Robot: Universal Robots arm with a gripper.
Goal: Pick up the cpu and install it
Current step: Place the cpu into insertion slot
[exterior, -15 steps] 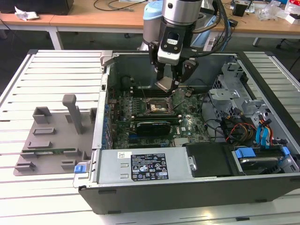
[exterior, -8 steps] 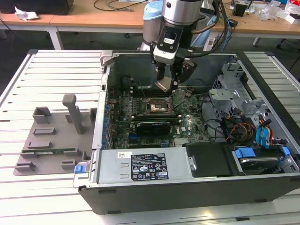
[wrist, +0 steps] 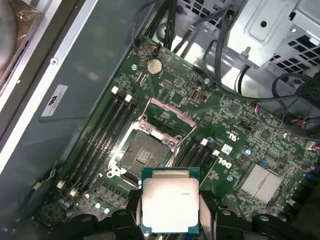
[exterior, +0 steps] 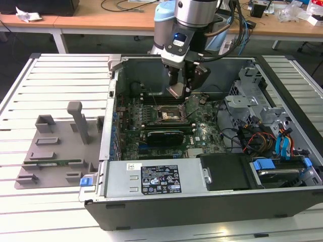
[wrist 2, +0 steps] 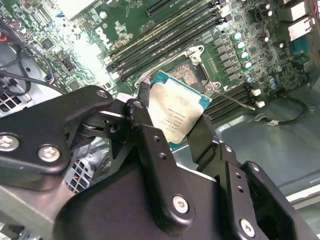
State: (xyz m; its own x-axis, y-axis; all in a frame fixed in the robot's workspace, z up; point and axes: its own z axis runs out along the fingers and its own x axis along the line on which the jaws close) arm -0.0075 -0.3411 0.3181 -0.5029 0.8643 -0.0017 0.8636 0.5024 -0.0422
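The cpu, a small flat square chip with a pale silver top and a green rim, is clamped by two opposite edges between my black fingers. My gripper hangs inside the open computer case, shut on the cpu. It holds the chip a little above the motherboard, just beyond the socket. The socket lies open, with its metal frame lifted and the dark contact field bare. In the second wrist view the cpu is tilted over the socket, apart from it.
Memory slots flank the socket on both sides. A long black card lies nearer the case's front. A drive cage with cables fills the exterior view's right. A grey fixture tray sits outside the case on the exterior view's left.
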